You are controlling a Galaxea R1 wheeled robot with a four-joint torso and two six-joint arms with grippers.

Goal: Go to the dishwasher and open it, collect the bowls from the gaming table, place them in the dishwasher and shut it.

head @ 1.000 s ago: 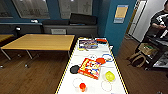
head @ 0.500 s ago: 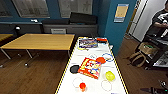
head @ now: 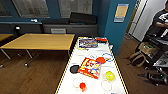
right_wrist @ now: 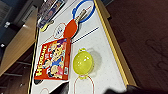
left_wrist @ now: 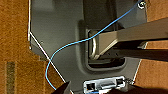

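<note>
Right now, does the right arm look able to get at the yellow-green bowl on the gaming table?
Probably yes. The yellow-green bowl sits on the bare white top of the gaming table, near the edge. The red game box lies beside it, apart, and nothing covers the bowl.

Head and right wrist share gaming table (head: 92,82)

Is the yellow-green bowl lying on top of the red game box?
No, the yellow-green bowl sits directly on the gaming table's white top, beside the red game box, not on it.
</note>
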